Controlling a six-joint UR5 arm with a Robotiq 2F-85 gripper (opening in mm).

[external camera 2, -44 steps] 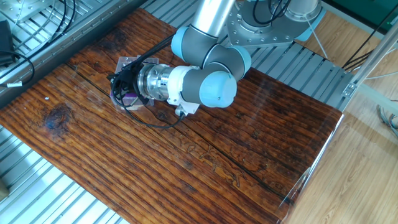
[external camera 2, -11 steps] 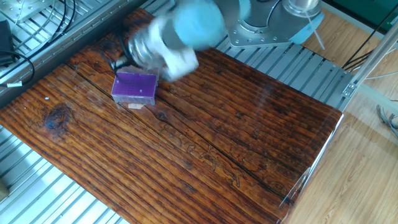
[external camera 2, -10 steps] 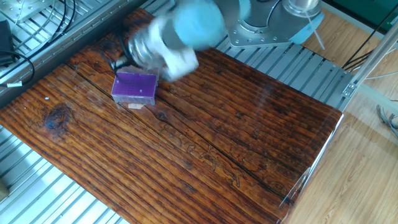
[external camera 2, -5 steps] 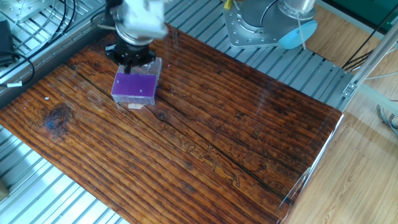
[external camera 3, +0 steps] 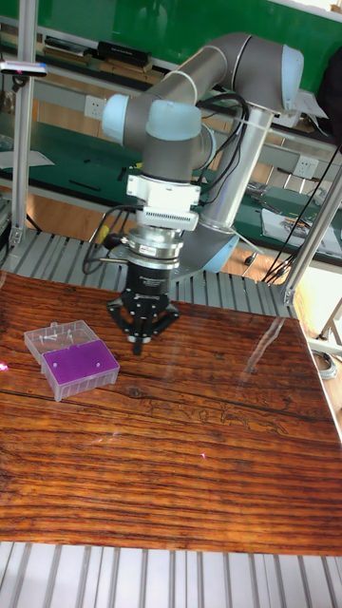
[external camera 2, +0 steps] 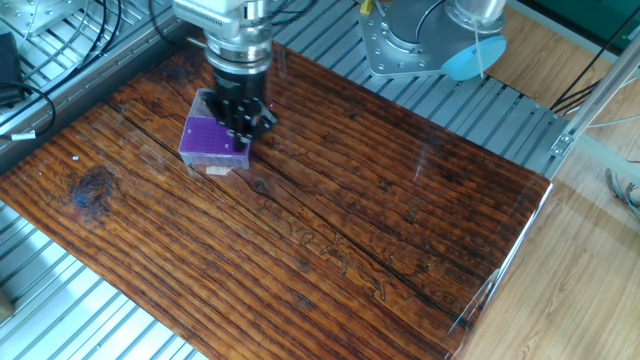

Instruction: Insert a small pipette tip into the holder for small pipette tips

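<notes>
The holder for small pipette tips (external camera 2: 210,141) (external camera 3: 84,365) is a clear box with a purple, hole-dotted top, standing at the far left of the wooden table (external camera 2: 330,220). Its clear lid (external camera 3: 59,337) lies open behind it. My gripper (external camera 2: 244,135) (external camera 3: 139,344) points straight down beside the holder's right edge, well above the wood. Its fingers meet at the tips, so it looks shut. The small pipette tip is too small to make out between them.
The arm's grey base (external camera 2: 420,45) is bolted to the slatted metal frame behind the table. Black cables (external camera 2: 30,95) run along the rail at the left. The table's right edge (external camera 2: 520,240) drops off to a wooden floor.
The arm swung up off the holder, went behind it, and now the gripper has come to the right, beside the holder's right edge. The holder has not moved.
</notes>
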